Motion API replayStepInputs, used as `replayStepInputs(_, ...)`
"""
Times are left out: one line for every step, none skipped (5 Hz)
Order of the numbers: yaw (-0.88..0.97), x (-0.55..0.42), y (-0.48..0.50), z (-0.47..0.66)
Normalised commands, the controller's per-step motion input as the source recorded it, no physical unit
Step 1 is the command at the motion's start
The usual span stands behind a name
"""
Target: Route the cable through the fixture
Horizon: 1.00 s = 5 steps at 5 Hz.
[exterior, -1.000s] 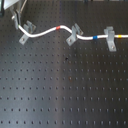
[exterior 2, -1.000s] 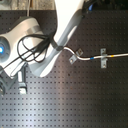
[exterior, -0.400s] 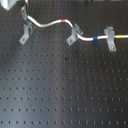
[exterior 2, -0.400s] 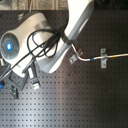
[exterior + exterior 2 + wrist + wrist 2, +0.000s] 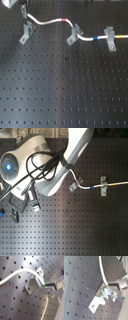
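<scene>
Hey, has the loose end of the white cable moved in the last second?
Yes. In the first exterior view the cable's free end has lifted from beside the leftmost bracket to above it, toward the picture's top.

We see the cable (image 5: 50, 21) running through two of the three brackets on the board (image 5: 60, 90); the fixture (image 5: 26, 34) sits just below our pincer (image 5: 23, 11).

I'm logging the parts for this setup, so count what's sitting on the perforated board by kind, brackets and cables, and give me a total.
Grey metal brackets: 3, in the first exterior view: left bracket, middle bracket, right bracket
White cable: 1, with red, blue and yellow bands
Total: 4
</scene>
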Motion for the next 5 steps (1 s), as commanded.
replayStepInputs(0.14,-0.201,0.113,0.25)
replayStepInputs(0.31,-0.174,0.199,0.22)
replayStepInputs(0.44,-0.095,0.272,0.19)
replayStepInputs(0.36,0.218,0.344,0.15)
replayStepInputs(0.27,0.29,0.174,0.02)
